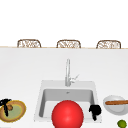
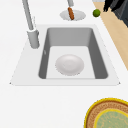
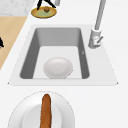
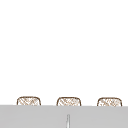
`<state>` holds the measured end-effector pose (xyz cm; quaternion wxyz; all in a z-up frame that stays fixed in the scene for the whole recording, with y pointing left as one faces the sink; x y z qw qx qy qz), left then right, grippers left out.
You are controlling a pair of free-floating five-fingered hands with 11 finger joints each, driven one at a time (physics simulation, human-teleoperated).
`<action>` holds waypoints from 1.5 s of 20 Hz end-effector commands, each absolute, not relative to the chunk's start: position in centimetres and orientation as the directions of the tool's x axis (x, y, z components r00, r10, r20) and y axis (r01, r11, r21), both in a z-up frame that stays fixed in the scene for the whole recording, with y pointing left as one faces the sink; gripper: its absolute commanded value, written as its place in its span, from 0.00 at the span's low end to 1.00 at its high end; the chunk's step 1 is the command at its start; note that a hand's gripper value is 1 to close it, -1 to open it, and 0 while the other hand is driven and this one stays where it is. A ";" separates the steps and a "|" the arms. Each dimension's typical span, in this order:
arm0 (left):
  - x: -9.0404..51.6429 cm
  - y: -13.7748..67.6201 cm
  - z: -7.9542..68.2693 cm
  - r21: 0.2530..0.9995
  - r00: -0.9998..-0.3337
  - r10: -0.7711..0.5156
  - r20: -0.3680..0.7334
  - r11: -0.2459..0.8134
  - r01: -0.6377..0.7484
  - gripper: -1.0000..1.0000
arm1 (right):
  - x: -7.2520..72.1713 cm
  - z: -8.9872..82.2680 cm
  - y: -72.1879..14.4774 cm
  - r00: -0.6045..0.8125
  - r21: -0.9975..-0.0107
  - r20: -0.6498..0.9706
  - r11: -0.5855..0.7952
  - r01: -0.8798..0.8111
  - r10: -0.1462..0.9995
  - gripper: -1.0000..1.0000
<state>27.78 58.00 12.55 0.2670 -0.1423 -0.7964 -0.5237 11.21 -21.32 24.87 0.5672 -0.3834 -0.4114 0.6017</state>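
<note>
My left hand (image 1: pixel 5 105) hovers over a yellow-rimmed brown plate (image 1: pixel 18 113) at the counter's left, its fingers straight and spread beside a small brown item (image 1: pixel 10 107). The right side view shows this hand (image 3: pixel 43 3) above the same plate (image 3: pixel 37 13) and item (image 3: pixel 46 9). My right hand (image 1: pixel 95 110) hangs by the sink's (image 1: pixel 41 100) front right corner, fingers relaxed and holding nothing. In the left side view it (image 2: pixel 115 6) is off the counter's front edge. A white bowl (image 2: pixel 69 65) lies in the basin. A red ball (image 1: pixel 67 115) shows low in the front view.
A white dish (image 1: pixel 112 107) with a long brown sausage (image 1: pixel 116 102) sits right of the sink, with a lime (image 1: pixel 122 123) in front of it. The faucet (image 1: pixel 67 72) rises behind the basin. Three wicker chair backs (image 1: pixel 68 44) stand beyond the counter.
</note>
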 end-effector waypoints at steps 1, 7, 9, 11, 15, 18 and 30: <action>28.9 58.3 9.9 0.734 -0.785 -0.052 0.617 0.400 0.550 0.00 | 11.2 24.9 -21.3 -0.063 -0.930 0.005 -0.018 -0.367 0.998 0.50; 31.2 60.1 7.7 0.705 -0.767 -0.031 0.640 0.421 0.571 0.00 | 11.2 24.9 -21.3 -0.063 -0.930 0.005 -0.018 -0.367 0.998 0.50; 31.4 60.5 7.5 0.685 -0.758 -0.014 0.652 0.439 0.581 0.00 | 11.2 24.9 -21.3 -0.063 -0.930 0.005 -0.018 -0.367 0.998 0.50; 30.8 60.4 8.1 0.700 -0.778 -0.002 0.628 0.438 0.564 1.00 | 11.2 24.9 -21.3 -0.063 -0.930 0.005 -0.018 -0.367 0.998 0.50; 29.9 59.7 11.3 0.787 -0.877 -0.033 0.479 0.460 0.412 1.00 | 11.2 24.9 -21.3 -0.063 -0.930 0.005 -0.018 -0.367 0.998 0.50; 29.8 59.9 11.7 0.801 -0.909 -0.113 0.401 0.525 0.288 0.00 | 11.2 24.9 -21.3 -0.063 -0.930 0.005 -0.018 -0.367 0.998 0.50; 26.4 58.1 14.6 0.836 -0.897 -0.200 0.394 0.483 0.260 0.00 | 11.2 24.9 -21.3 -0.063 -0.930 0.005 -0.018 -0.367 0.998 0.50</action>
